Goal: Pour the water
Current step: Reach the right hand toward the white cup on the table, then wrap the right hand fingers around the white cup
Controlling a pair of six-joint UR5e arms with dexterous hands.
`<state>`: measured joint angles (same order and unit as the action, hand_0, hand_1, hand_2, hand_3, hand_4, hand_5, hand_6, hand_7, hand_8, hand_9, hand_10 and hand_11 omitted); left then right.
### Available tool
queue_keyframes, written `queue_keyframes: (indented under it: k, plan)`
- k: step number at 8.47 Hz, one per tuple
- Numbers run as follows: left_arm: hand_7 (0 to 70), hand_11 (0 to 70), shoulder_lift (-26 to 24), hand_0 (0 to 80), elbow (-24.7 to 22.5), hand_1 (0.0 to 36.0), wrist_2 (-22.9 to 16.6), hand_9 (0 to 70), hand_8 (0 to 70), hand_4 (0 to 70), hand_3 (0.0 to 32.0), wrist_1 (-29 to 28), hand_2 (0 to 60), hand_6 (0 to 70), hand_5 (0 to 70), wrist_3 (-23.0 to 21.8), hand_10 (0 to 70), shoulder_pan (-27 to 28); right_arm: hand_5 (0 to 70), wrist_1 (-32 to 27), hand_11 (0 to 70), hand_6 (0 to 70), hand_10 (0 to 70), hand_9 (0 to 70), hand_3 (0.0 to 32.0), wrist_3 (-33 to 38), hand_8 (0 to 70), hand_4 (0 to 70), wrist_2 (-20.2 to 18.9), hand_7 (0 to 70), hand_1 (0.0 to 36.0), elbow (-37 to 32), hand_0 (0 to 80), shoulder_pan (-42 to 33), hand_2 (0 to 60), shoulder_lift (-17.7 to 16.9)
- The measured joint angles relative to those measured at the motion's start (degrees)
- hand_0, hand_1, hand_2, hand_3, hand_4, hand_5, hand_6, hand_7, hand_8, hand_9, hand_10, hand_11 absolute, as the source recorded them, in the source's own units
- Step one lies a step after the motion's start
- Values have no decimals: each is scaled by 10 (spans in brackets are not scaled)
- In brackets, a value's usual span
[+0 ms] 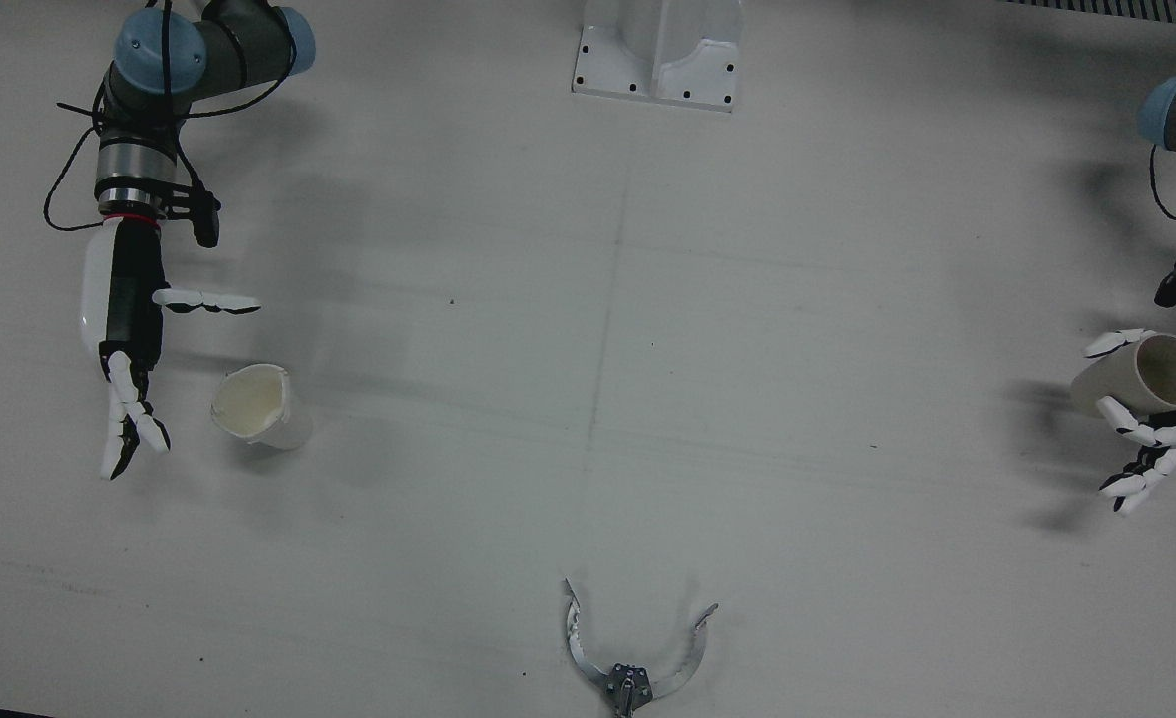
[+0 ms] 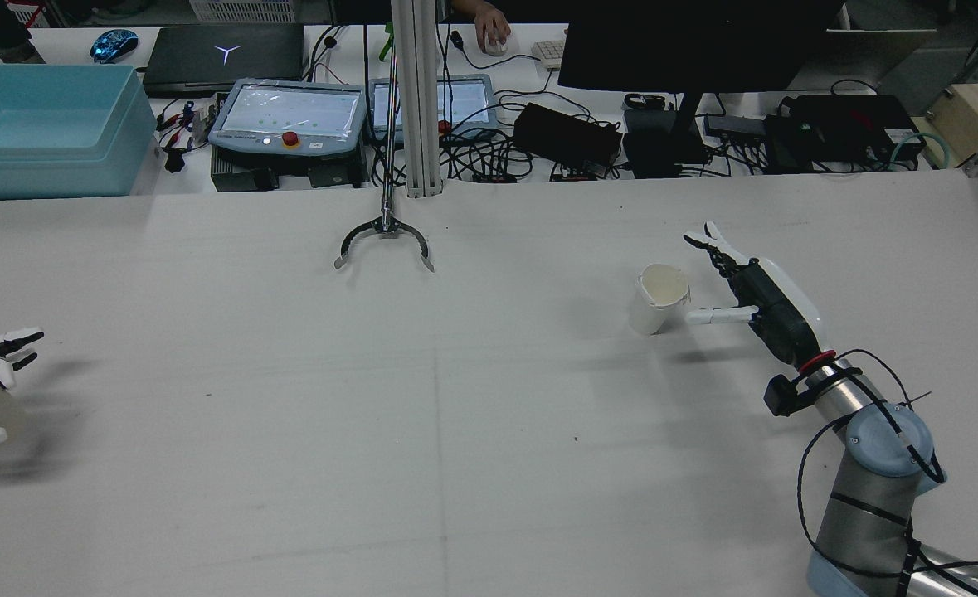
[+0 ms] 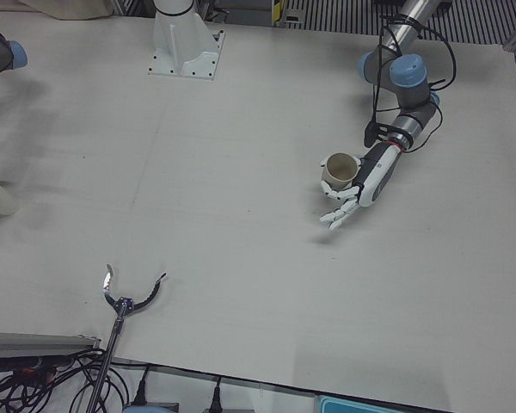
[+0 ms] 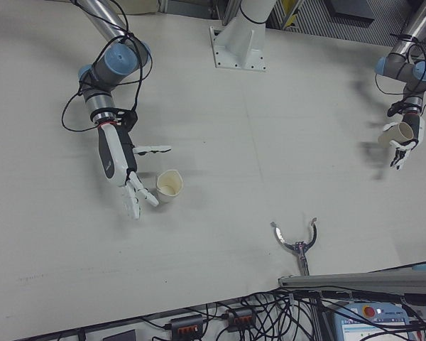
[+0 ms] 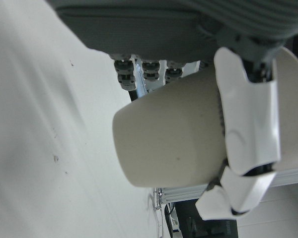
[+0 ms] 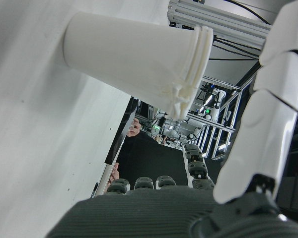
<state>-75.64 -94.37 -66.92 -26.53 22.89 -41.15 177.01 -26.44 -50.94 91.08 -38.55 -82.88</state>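
Observation:
A white paper cup (image 1: 253,407) with a dented rim stands on the table before the right arm. It also shows in the rear view (image 2: 661,298) and the right hand view (image 6: 134,57). My right hand (image 1: 129,339) is open just beside it, fingers spread, not touching. My left hand (image 1: 1158,434) is shut on a beige cup (image 1: 1141,376) at the far side of the table. It holds the cup tilted and a little above the surface. The fingers (image 5: 248,124) wrap round the beige cup (image 5: 174,134) in the left hand view.
A metal stand with splayed legs stands upright at the operators' edge, mid-table. A white mounting base (image 1: 659,55) stands at the robot's edge. Beyond the table are a blue bin (image 2: 45,124), pendants and cables.

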Motion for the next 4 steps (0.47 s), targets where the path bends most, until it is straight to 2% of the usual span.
queue_keyframes:
  k: [4]
  plan:
    - [166,126,5,543,2,332,0,88,51,700,0,1,600,114,700,-8,76,-1,110,-40,22,14,2,13,0,40,0,104,46,28,173,-37,503,28,90,7]
